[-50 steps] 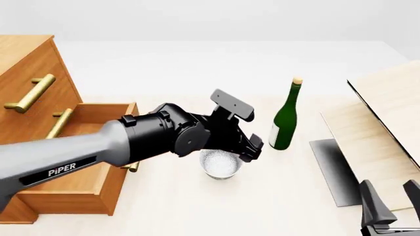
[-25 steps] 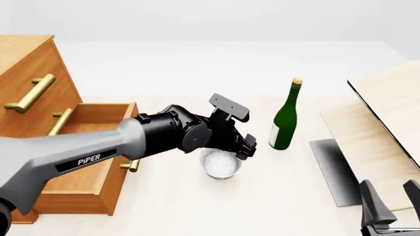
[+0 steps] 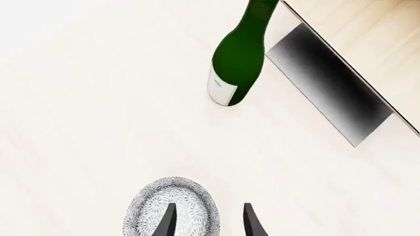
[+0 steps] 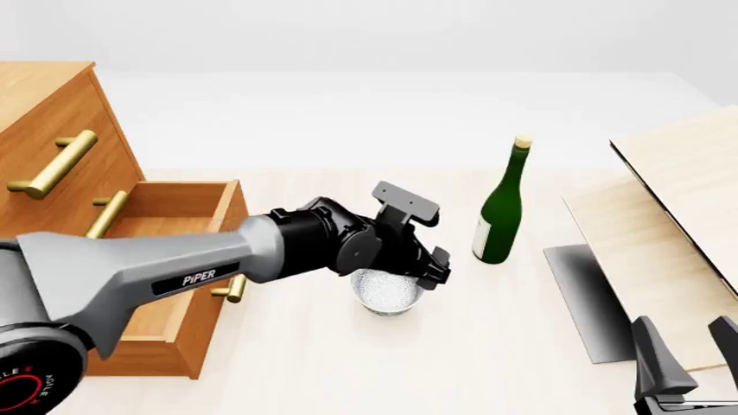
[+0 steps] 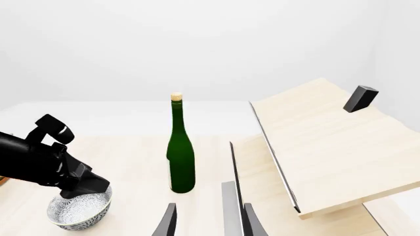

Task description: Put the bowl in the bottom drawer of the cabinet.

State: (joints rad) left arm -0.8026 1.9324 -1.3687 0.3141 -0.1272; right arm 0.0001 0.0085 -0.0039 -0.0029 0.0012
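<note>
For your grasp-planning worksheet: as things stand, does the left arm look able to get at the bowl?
Probably yes. The left gripper is right over the bowl, its open fingers straddling the near-bottle rim. The bottle stands apart, and nothing lies between.

You get bright, even, diffuse light in all three views — no glare, no hot spots. The pale desk [image 4: 346, 363] nearly washes into the white backdrop. Shadows stay faint, except a dark crisp-edged one under the raised pale boards [image 4: 680, 225] — most marked in the left wrist view. Everything renders sharp, without blur or edge distortion.
</note>
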